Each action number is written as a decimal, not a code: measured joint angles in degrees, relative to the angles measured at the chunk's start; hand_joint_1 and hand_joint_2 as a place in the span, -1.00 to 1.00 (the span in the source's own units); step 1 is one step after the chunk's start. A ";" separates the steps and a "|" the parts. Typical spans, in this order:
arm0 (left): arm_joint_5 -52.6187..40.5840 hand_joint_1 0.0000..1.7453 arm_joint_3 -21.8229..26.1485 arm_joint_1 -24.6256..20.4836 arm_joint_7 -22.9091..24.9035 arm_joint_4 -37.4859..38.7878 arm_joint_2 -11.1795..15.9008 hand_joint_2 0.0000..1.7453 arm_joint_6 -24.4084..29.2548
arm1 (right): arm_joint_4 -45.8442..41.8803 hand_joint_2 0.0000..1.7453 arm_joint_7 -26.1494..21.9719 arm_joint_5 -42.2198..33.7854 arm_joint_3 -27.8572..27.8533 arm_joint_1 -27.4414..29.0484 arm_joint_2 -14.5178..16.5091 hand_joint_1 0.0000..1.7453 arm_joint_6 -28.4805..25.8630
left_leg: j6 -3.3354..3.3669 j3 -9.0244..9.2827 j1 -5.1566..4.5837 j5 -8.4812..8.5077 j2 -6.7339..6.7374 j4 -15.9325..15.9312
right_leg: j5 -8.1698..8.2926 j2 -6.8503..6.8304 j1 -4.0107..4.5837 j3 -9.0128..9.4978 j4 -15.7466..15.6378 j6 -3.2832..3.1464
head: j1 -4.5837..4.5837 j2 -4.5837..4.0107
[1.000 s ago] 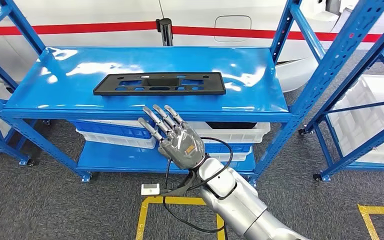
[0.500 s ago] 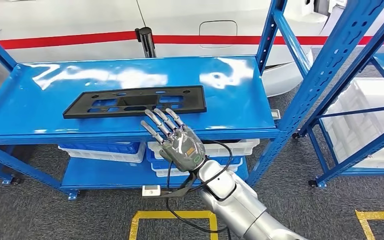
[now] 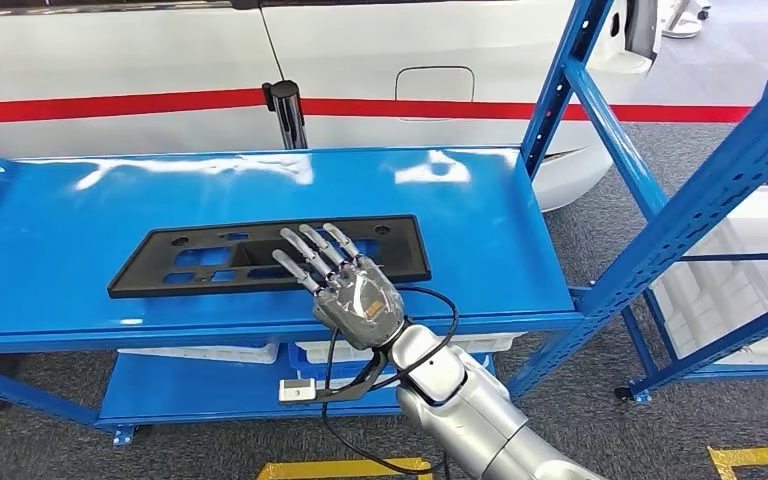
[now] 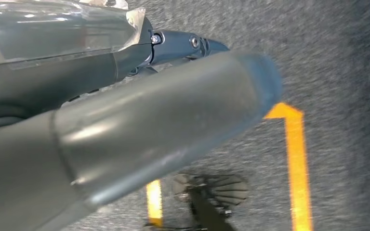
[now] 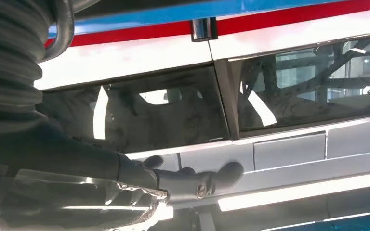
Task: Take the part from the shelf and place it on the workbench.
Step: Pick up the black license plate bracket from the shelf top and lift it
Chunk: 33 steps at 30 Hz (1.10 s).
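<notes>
My right hand (image 3: 355, 295) reaches over the front edge of the blue shelf (image 3: 480, 230), fingers (image 3: 305, 255) spread wide and straight, holding nothing. The fingertips lie over the middle of the black part (image 3: 210, 260); whether they touch it I cannot tell. The part is a long flat plate with cut-outs, lying flat on the top level of the shelf, toward the front. White crates (image 3: 310, 352) sit on the level below. Behind the shelf stands a white car (image 3: 160, 60) with a red barrier belt in front of it. My left hand (image 4: 183, 45) hangs above grey carpet (image 4: 337, 57) marked with yellow tape (image 4: 296, 159); its fingers are open.
</notes>
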 joint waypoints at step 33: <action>-3.43 -1.00 0.02 -1.40 4.53 0.09 -1.10 -1.00 7.24 | 2.10 1.00 -8.64 -9.95 4.74 1.13 2.85 -1.00 5.78 | -1.47 8.82 -0.55 -7.30 -0.89 -1.69 | 8.74 0.21 1.12 -6.86 -6.32 -2.72 | -0.29 -0.01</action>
